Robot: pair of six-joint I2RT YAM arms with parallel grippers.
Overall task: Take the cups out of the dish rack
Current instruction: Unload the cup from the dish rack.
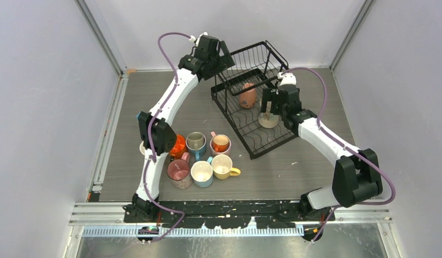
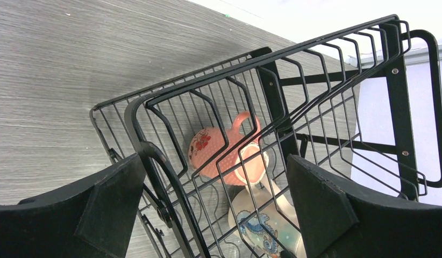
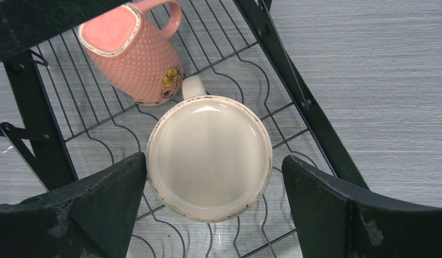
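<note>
Dish rack [image 3: 294,80] black wire; pink mug [image 3: 135,59] w/ white dots, yellow & red flowers; cream mug [image 3: 209,156] w/ dark-speckled rim, blue print outside; table [image 3: 380,64] grey woodgrain

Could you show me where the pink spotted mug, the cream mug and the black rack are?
pink dotted mug [image 3: 135,62]: right wrist view, on its dotted side wall.
cream mug [image 3: 208,156]: right wrist view, on its pale inside.
dish rack [image 3: 38,121]: right wrist view, on a black upright post.

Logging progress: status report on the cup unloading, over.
Left gripper open, at rack upper basket. Right gripper open over cream cup. Pink cup beside it. Grasp path clear.
</note>
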